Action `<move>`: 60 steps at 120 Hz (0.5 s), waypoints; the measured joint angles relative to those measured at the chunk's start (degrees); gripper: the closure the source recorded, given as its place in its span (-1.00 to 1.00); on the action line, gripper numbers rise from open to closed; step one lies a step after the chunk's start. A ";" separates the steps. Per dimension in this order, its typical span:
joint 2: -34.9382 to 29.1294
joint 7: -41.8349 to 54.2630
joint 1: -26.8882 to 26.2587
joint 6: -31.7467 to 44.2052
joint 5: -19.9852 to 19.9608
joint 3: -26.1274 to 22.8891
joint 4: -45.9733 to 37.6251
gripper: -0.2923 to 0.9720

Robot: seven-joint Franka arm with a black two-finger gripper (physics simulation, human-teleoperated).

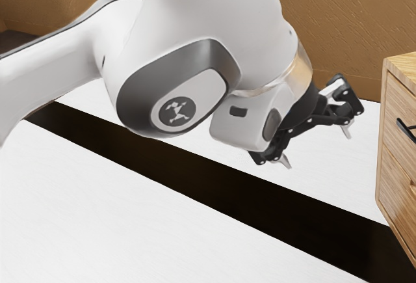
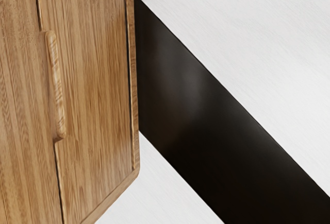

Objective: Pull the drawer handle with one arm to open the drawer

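While the arm (image 1: 195, 42) extends from the exterior view's left, the black gripper (image 1: 317, 146) hangs above the white table (image 1: 97, 224) with its fingers (image 1: 344, 104) spread wide and nothing between them. Both fingertips point toward the exterior view's right and slightly down, and neither touches anything. Ahead of the fingertips, apart from them with bare table in between, stands a wooden cabinet (image 1: 394, 192). Its upper drawer (image 1: 395, 110) faces the fingers, its front in line with the front below it, so it looks shut. A thin dark handle (image 1: 406, 129) sits on that drawer front, at roughly the height of the farther fingertip and beyond it; the fingers are not on it. Beneath the fingers a broad black band (image 1: 195, 182) runs slantwise across the table and passes under the hand toward the foot of the cabinet. In the wrist view the cabinet's light grained wood lies ahead of the hand, with narrow seams dividing its panels and a rounded outer edge, and the black band runs off from beside that edge. A long raised bar (image 2: 55, 87) of the same wood stands out from one panel there; whether it is the handle seen from the side camera I cannot tell.
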 joint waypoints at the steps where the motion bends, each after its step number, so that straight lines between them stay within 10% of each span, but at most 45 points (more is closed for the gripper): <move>1: 0.01 0.19 -0.13 0.12 0.04 0.00 0.01 -0.50; 60: -0.77 2.81 1.60 7.72 0.35 4.12 1.83 -0.50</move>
